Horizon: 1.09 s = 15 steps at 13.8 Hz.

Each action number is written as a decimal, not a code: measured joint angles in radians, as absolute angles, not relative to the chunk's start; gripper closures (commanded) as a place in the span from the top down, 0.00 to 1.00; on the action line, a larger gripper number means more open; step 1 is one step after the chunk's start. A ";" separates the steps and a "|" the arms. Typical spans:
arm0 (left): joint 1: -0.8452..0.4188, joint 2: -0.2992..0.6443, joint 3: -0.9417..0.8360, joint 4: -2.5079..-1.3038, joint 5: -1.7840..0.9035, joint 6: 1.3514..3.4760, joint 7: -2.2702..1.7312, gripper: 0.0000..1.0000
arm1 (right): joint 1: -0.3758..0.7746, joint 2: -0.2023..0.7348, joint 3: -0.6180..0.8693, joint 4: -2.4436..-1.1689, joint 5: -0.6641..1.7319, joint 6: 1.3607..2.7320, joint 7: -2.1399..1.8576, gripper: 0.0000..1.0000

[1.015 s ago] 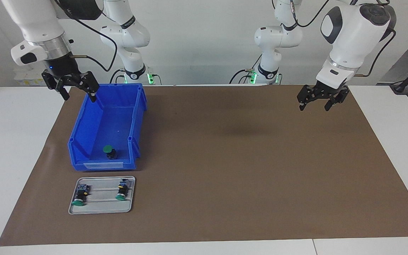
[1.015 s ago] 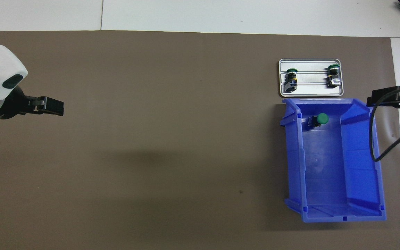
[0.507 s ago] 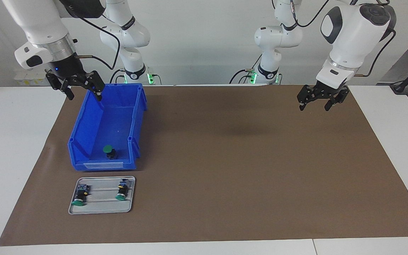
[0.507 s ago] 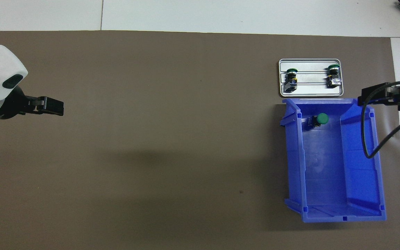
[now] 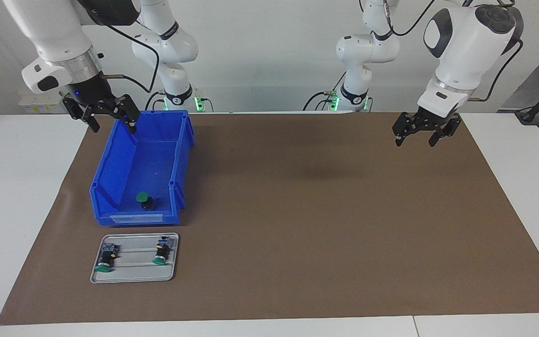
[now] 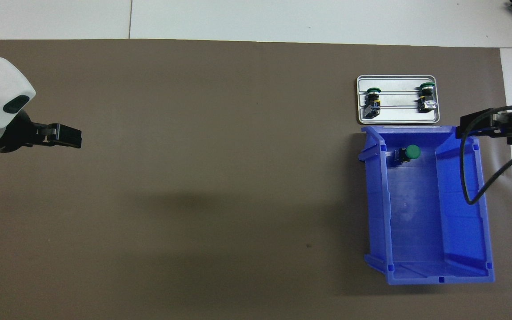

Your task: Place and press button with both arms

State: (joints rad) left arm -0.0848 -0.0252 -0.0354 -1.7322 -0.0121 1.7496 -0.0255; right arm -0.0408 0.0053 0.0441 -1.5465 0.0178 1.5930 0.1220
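Observation:
The button (image 5: 144, 200) (image 6: 409, 153), green cap on a black body, lies inside the blue bin (image 5: 134, 218) (image 6: 376, 213), by the bin wall farthest from the robots. My right gripper (image 5: 111, 123) (image 6: 471, 125) hangs open and empty, high over the bin's rim on the side toward the right arm's end of the table. It is well apart from the button. At the left arm's end, my left gripper (image 5: 414, 138) (image 6: 71, 138) waits open over bare brown mat, holding nothing.
A small grey tray (image 5: 134, 276) (image 6: 398, 116) lies just past the bin, farther from the robots. Two other green-capped buttons (image 5: 105, 262) (image 5: 160, 255) rest on it. A brown mat (image 5: 321, 224) covers the table, and a black cable (image 6: 469, 178) droops over the bin.
My right gripper has shifted a little toward the bin's middle and now overlaps its rim. The left arm, the button and the tray have not moved.

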 measured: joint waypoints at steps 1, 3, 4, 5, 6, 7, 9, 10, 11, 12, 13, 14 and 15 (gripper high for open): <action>-0.085 -0.025 -0.035 -1.732 -0.012 1.750 -0.025 1.00 | -0.041 0.005 0.044 -1.547 0.018 1.593 0.122 1.00; -0.085 -0.025 -0.035 -1.732 -0.012 1.750 -0.025 1.00 | -0.039 0.003 0.043 -1.546 0.018 1.592 0.122 1.00; -0.085 -0.025 -0.035 -1.732 -0.012 1.750 -0.025 1.00 | -0.029 -0.002 0.036 -1.546 0.018 1.588 0.122 1.00; -0.085 -0.025 -0.035 -1.732 -0.012 1.750 -0.025 1.00 | -0.007 -0.006 0.019 -1.546 0.018 1.579 0.122 1.00; -0.085 -0.025 -0.035 -1.732 -0.012 1.750 -0.025 1.00 | 0.015 -0.010 -0.001 -1.546 0.018 1.567 0.122 1.00; -0.085 -0.025 -0.035 -1.732 -0.012 1.750 -0.025 1.00 | 0.027 -0.013 -0.014 -1.546 0.018 1.562 0.122 1.00; -0.085 -0.025 -0.035 -1.732 -0.012 1.750 -0.025 1.00 | 0.035 -0.014 -0.023 -1.546 0.018 1.560 0.122 1.00; -0.085 -0.025 -0.035 -1.732 -0.012 1.750 -0.025 1.00 | 0.038 -0.014 -0.025 -1.546 0.018 1.560 0.122 1.00; -0.085 -0.025 -0.035 -1.732 -0.012 1.750 -0.025 1.00 | 0.041 -0.014 -0.028 -1.546 0.018 1.559 0.122 1.00; -0.085 -0.025 -0.035 -1.732 -0.012 1.750 -0.025 1.00 | 0.046 -0.014 -0.032 -1.547 0.018 1.558 0.122 1.00; -0.085 -0.025 -0.035 -1.732 -0.012 1.750 -0.025 1.00 | 0.047 -0.013 -0.035 -1.547 0.018 1.558 0.122 1.00; -0.085 -0.025 -0.035 -1.732 -0.012 1.750 -0.025 1.00 | 0.047 -0.012 -0.035 -1.548 0.018 1.557 0.122 1.00; -0.085 -0.025 -0.035 -1.732 -0.012 1.750 -0.025 1.00 | 0.047 -0.011 -0.035 -1.550 0.018 1.556 0.122 1.00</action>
State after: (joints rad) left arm -0.0848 -0.0252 -0.0354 -1.7322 -0.0121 1.7496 -0.0255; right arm 0.0473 -0.0111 -0.0354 -1.5495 0.0178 1.5565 0.1220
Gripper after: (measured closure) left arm 0.000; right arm 0.000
